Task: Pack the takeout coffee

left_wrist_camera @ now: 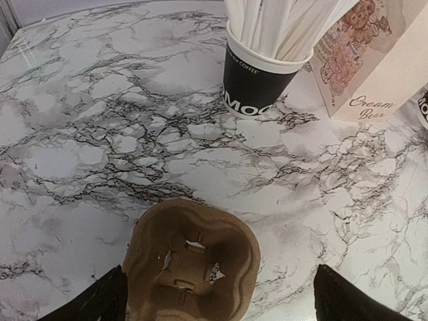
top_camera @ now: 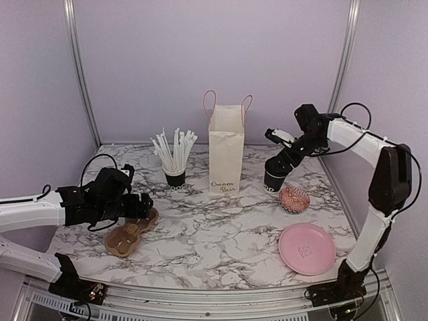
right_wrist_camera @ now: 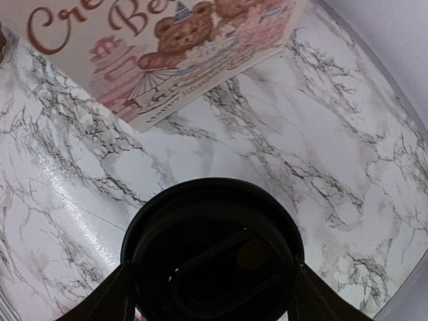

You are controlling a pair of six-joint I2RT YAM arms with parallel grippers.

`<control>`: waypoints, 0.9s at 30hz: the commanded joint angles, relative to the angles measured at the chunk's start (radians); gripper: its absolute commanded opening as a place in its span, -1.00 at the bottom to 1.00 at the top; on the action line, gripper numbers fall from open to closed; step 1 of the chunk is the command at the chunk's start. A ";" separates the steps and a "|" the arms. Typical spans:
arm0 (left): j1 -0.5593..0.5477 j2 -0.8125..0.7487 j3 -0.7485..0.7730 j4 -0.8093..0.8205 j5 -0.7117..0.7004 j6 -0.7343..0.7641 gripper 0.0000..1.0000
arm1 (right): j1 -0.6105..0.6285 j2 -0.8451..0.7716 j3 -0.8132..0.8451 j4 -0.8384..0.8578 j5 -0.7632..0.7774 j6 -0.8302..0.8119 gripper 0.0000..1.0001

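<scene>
Two tools low | right tool (top_camera: 276, 166) clasps takeout coffee (top_camera: 273, 182) (left tool (top_camera: 146, 206) spread)

Setting: robot test cell, lab-type. Evidence: plain lilac wall panels (top_camera: 214, 47); bare aluminium frame posts (top_camera: 79, 73); white marble-patterned tabletop (top_camera: 221, 234); two white-and-black robot arms (top_camera: 27, 212) bolted at its near edge.

Top external: high, at the table's front, facing the back wall (top_camera: 214, 53), far.
Left wrist: close, downward; cup tray (left_wrist_camera: 190, 264) between left fingers (left_wrist_camera: 93, 301).
Right wrist: close, downward; coffee cup (right_wrist_camera: 210, 261) between right fingers (right_wrist_camera: 107, 301).
Shared: paper bag (top_camera: 226, 157).
</scene>
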 commanded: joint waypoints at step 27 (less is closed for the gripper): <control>0.136 0.088 0.304 -0.387 0.277 0.106 0.24 | -0.077 0.126 0.366 0.058 -0.199 0.184 0.95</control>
